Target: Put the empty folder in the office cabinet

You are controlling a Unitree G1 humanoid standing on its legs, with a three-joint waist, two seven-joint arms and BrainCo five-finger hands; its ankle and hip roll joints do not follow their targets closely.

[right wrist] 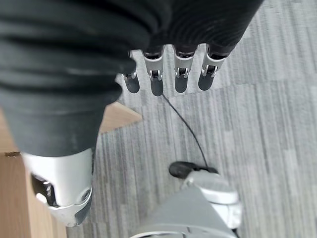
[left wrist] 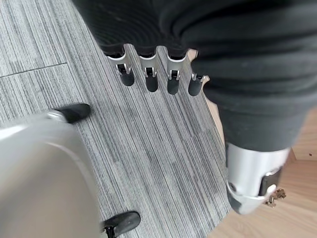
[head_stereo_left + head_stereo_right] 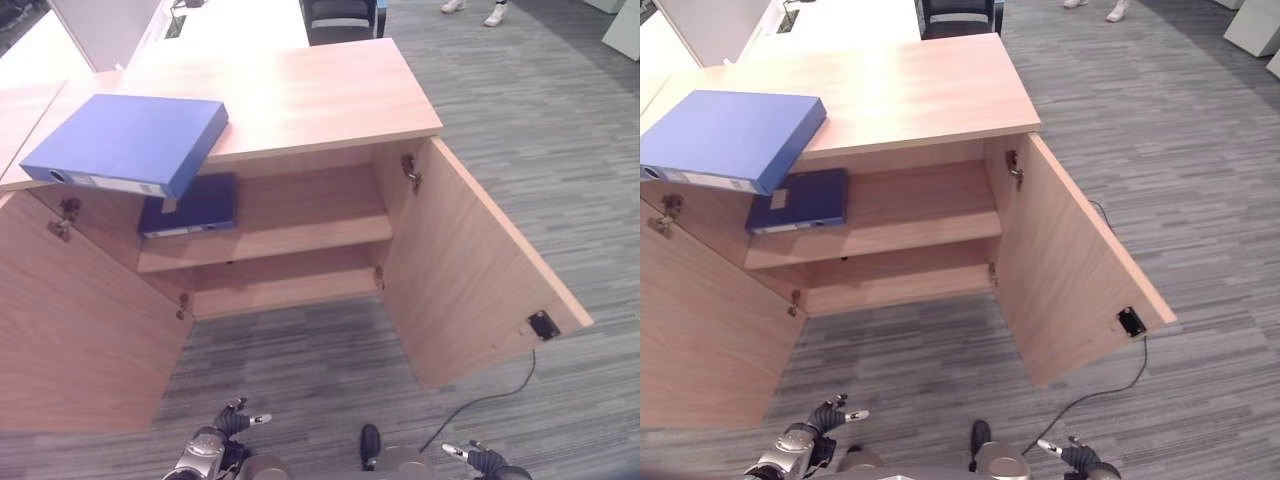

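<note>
A blue folder (image 3: 130,140) lies flat on the wooden cabinet top (image 3: 300,95), at its left front corner, overhanging the edge. A second, darker blue folder (image 3: 190,205) lies on the cabinet's upper shelf (image 3: 300,235), at the left. Both cabinet doors stand open. My left hand (image 3: 225,425) hangs low in front of the cabinet, over the carpet, fingers (image 2: 148,74) straight and holding nothing. My right hand (image 3: 475,458) hangs low at the right, fingers (image 1: 181,77) also straight and empty.
The right door (image 3: 480,270) swings far out over the grey carpet; the left door (image 3: 80,320) stands open at the left. A lower shelf (image 3: 290,290) lies under the upper one. A desk and a dark chair (image 3: 340,20) stand behind; a person's shoes (image 3: 475,10) show far back.
</note>
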